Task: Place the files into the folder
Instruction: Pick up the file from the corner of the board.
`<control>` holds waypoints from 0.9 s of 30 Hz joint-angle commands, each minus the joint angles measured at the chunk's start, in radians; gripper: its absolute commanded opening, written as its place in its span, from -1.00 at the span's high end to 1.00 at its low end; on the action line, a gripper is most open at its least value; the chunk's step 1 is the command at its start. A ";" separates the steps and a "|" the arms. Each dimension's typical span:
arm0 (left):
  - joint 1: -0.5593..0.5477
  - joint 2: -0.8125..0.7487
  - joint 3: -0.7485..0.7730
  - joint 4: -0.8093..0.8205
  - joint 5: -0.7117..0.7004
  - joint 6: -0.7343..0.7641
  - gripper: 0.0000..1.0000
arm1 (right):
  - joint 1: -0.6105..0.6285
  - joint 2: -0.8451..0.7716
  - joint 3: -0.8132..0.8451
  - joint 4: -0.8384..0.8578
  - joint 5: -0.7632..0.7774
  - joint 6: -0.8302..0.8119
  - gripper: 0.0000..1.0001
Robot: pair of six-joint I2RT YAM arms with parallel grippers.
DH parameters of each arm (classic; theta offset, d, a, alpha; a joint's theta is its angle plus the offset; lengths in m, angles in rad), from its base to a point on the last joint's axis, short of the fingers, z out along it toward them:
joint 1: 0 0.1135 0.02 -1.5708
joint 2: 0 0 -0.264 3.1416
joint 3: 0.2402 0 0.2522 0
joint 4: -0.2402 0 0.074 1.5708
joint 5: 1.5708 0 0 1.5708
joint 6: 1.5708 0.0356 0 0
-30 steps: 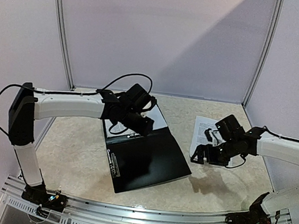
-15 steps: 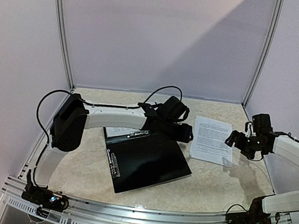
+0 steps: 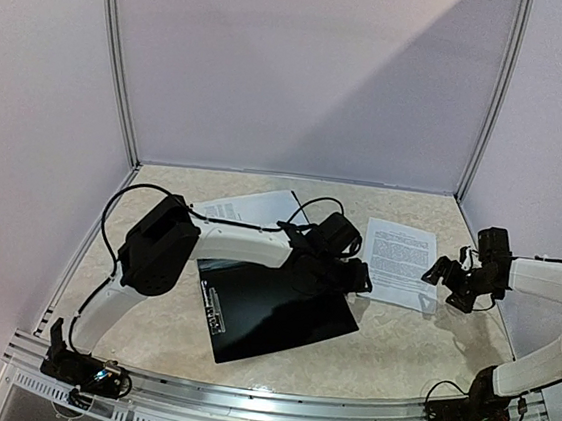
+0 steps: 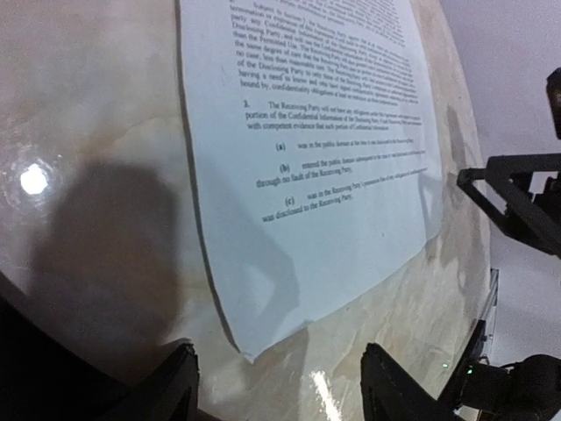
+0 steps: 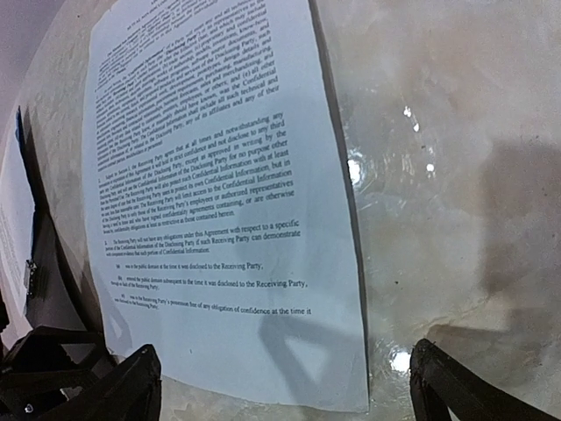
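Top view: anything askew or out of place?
The flat black folder lies skewed on the table. One white printed sheet lies to the right of it, and another sheet lies behind it, partly under the left arm.

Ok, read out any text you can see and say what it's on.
"was in the public domain at the time it was disclosed to the Receiving Party;" on the printed sheet.
Its denser upper paragraphs: too small to read.
The other sheet, near the back wall: unreadable.
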 commanded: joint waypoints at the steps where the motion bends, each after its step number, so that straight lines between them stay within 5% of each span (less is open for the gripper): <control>1: 0.006 0.062 0.029 0.036 0.063 -0.085 -0.26 | 0.002 0.012 -0.041 0.045 -0.057 0.011 -0.95; 7: 0.014 0.090 -0.005 0.170 0.136 -0.200 -0.14 | 0.002 0.018 -0.065 0.061 -0.092 0.005 -0.93; 12: 0.022 0.093 -0.046 0.248 0.147 -0.302 0.17 | 0.002 0.023 -0.082 0.075 -0.116 0.009 -0.90; 21: 0.042 0.092 -0.091 0.427 0.124 -0.363 1.00 | 0.002 0.010 -0.094 0.070 -0.134 0.008 -0.85; 27: 0.048 0.032 -0.150 0.618 0.141 -0.389 1.00 | 0.002 -0.037 -0.121 0.070 -0.190 0.057 -0.86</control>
